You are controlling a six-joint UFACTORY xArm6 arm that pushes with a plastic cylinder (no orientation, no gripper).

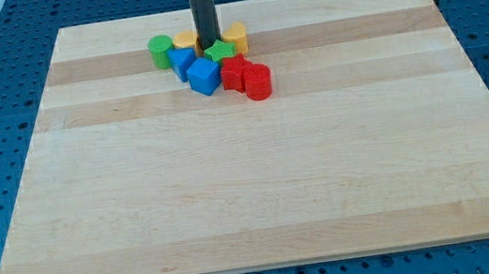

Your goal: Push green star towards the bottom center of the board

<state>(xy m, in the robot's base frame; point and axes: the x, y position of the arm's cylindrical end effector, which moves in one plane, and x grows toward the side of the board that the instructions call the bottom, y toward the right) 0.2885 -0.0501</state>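
Observation:
The green star [221,53] lies in a tight cluster of blocks near the view's top centre of the wooden board [262,201]. My tip [208,45] comes down just above and left of the green star, touching or nearly touching its upper edge, between the two yellow blocks. The rod hides part of the cluster behind it.
Around the star are a green cylinder [160,51], a yellow block [185,41], a yellow block [236,36], a blue block [182,63], a blue cube [204,77], a red star-like block [234,71] and a red cylinder [258,82].

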